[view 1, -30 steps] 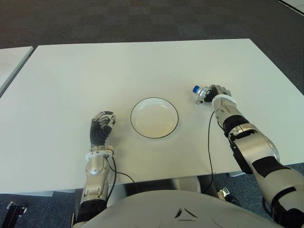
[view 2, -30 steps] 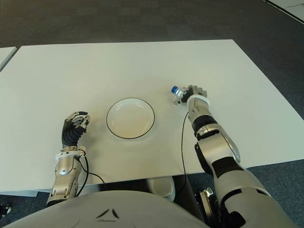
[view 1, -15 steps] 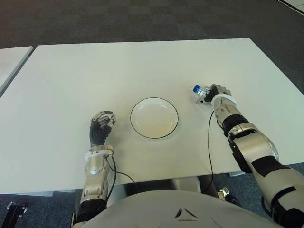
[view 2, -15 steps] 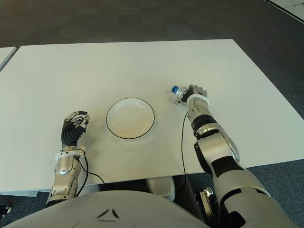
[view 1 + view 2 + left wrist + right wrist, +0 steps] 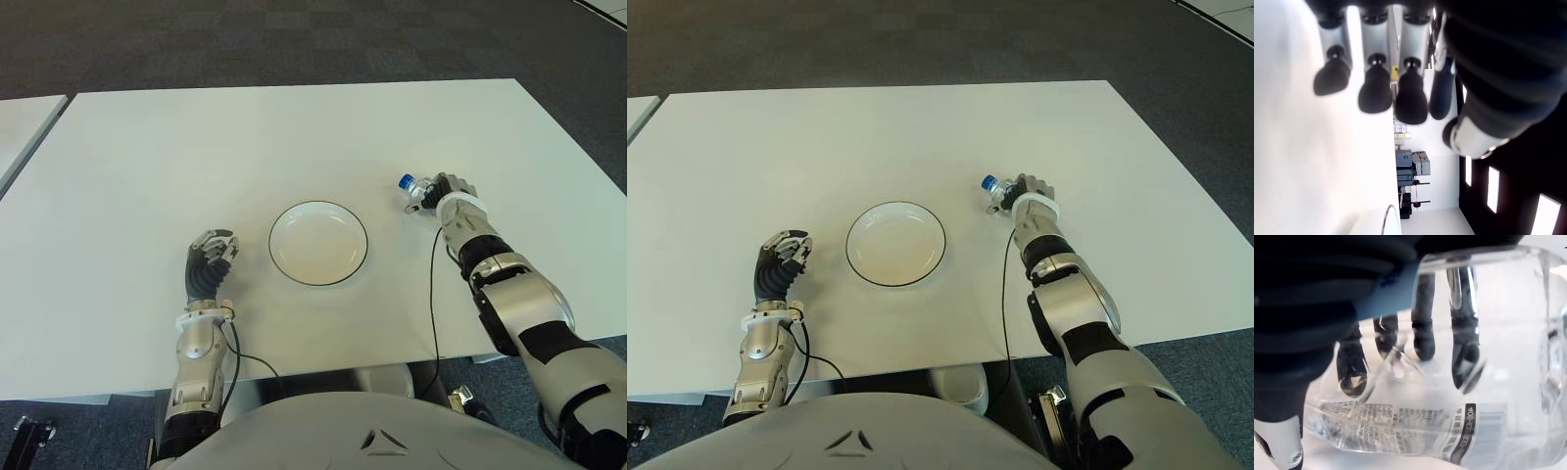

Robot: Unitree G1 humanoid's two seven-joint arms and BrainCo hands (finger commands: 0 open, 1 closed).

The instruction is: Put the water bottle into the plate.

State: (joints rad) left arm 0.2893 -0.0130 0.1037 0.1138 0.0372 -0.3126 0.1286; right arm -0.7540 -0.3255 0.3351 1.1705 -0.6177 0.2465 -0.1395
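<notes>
A clear water bottle (image 5: 417, 190) with a blue cap (image 5: 404, 181) sits in my right hand (image 5: 446, 191), to the right of the plate, cap pointing toward the plate. The right wrist view shows the fingers (image 5: 1422, 333) wrapped around the clear bottle (image 5: 1449, 421). The white plate (image 5: 318, 242) with a dark rim lies at the table's middle and holds nothing. My left hand (image 5: 209, 262) shows to the left of the plate with its fingers (image 5: 1371, 93) curled and nothing in them.
The white table (image 5: 196, 147) stretches wide behind the plate. A second table's corner (image 5: 24, 122) shows at the far left. Dark carpet (image 5: 294, 39) lies beyond the far edge.
</notes>
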